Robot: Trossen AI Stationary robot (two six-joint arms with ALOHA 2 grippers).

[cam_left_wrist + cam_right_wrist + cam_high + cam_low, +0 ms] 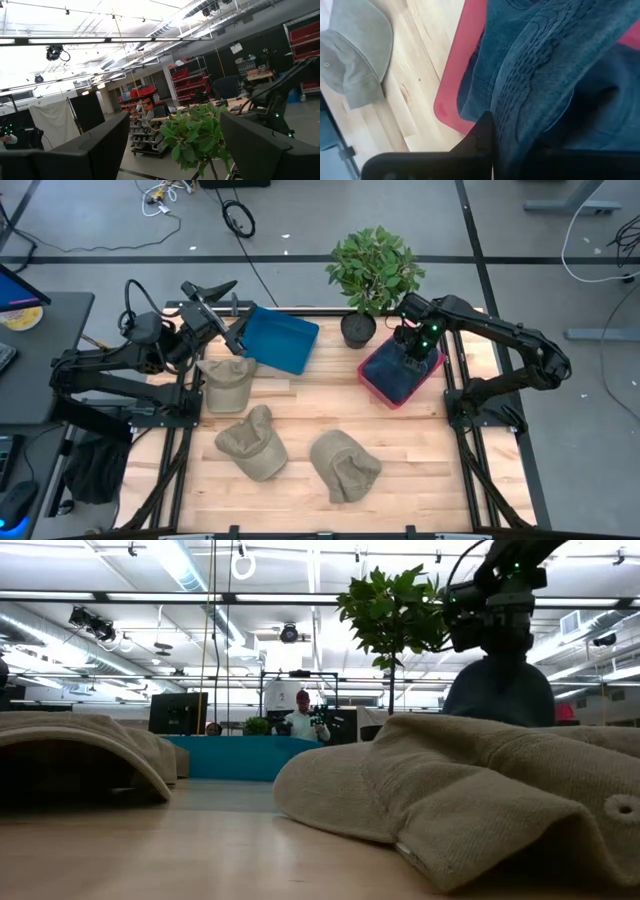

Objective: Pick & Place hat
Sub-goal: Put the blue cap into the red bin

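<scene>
A dark blue cloth hat point(402, 372) sits over a red bin point(372, 377) at the table's far right, and my right gripper point(414, 348) is shut on it from above. In the low view the hat point(500, 690) hangs below that gripper point(495, 625). Three tan caps lie on the wood: one at the left point(225, 383), one near the middle point(252, 442), one to its right point(345, 465). My left gripper point(212, 290) is raised by the blue bin point(278, 340), open and touching nothing; its wrist view point(175, 140) looks out into the room. My right gripper pinches the stitched brim of the blue hat point(520, 100) between its two fingers, coming from above and pointing down. One finger point(481, 140) shows beside the brim; the cloth covers the other. The hat hangs below the fingers over the red bin point(462, 60); its lower end is hidden.
A potted plant point(372, 275) stands at the far edge between the blue and red bins. The blue bin leans at the far left, beside my left arm. Bare wood lies between the caps and the red bin and along the near edge. A person sits far off in the room point(303, 720).
</scene>
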